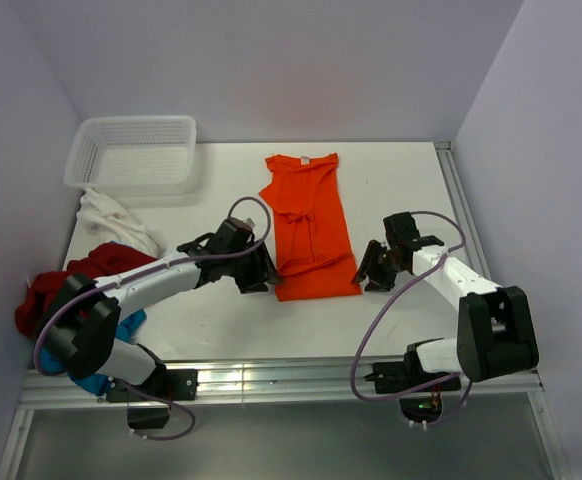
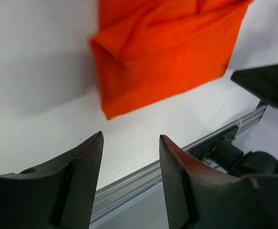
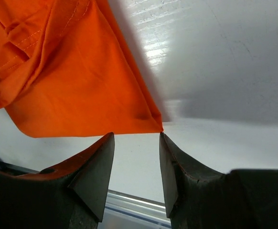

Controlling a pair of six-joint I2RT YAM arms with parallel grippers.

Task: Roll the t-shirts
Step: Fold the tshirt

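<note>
Close the left pincer (image 2: pixel 131 136) and the right pincer (image 3: pixel 136 135), both open and empty, on the 6 o'clock hem corners of the orange t-shirt (image 1: pixel 309 225), then roll evenly toward 12 o'clock

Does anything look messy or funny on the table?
Yes. The white t-shirt, dark red t-shirt and blue t-shirt lie crumpled in a heap at the left edge of the table, outside the basket. The orange t-shirt lies folded narrow, wrinkled and slightly crooked.

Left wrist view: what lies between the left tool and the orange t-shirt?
In the left wrist view, only bare white table separates the left tool from the orange t-shirt.
</note>
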